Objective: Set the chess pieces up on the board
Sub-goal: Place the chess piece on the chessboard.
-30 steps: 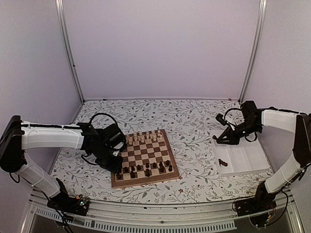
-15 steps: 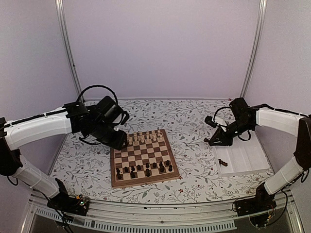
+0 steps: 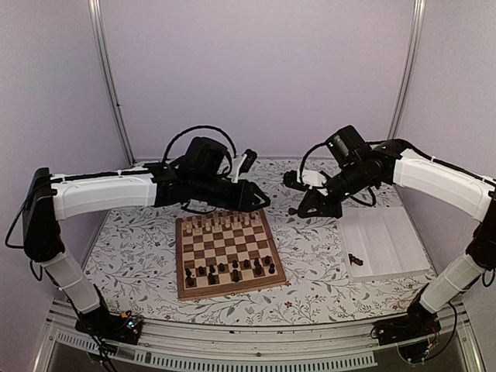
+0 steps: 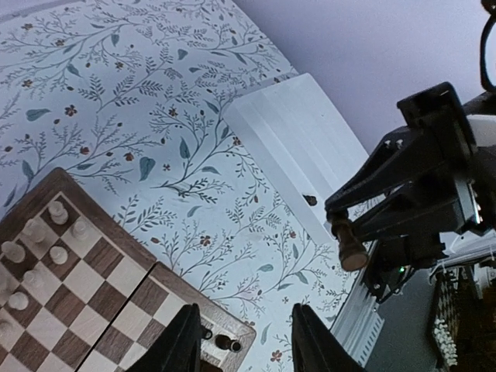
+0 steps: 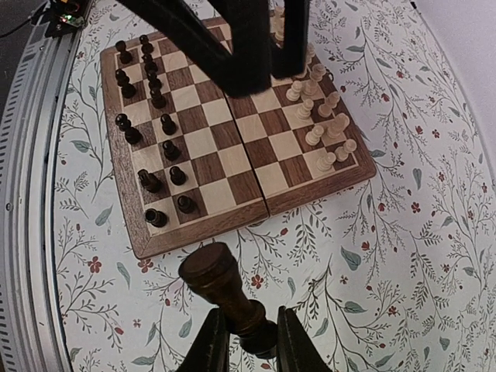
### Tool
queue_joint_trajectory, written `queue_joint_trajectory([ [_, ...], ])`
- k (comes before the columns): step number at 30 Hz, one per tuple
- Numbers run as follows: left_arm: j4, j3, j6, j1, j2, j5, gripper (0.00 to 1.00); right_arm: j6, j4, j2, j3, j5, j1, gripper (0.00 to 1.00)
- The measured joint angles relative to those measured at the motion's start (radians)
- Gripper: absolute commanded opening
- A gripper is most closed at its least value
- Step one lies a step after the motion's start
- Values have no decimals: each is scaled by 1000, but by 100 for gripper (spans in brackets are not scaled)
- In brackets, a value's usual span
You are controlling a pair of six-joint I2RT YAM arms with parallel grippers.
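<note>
The board lies in the middle of the table. Several dark chess pieces stand on its near rows and cream ones on its far rows. My right gripper is shut on a dark chess piece, held in the air over the cloth just off the board's right edge; it also shows in the top view. My left gripper is open and empty, raised above the board's far right corner. Another dark piece lies in the white tray.
The white compartment tray sits right of the board on the flowered cloth. The two grippers hang close together above the board's far right side. In the left wrist view the right gripper and its piece show opposite.
Left arm lifted from the board's near left corner and swung up and right to the far right corner. Right arm moved left from the tray toward the board, now holding a dark piece.
</note>
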Motion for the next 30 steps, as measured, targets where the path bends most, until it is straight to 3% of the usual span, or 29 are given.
queue_joint_trajectory([
  [17,138,84,-88,-60,182,187,41,17,-43,56,33,110,72,7],
  [22,142,102,-102,-66,217,202,33,21,-43,56,34,117,73,7],
  [30,148,133,-115,-72,257,235,12,23,-50,56,34,121,73,7],
])
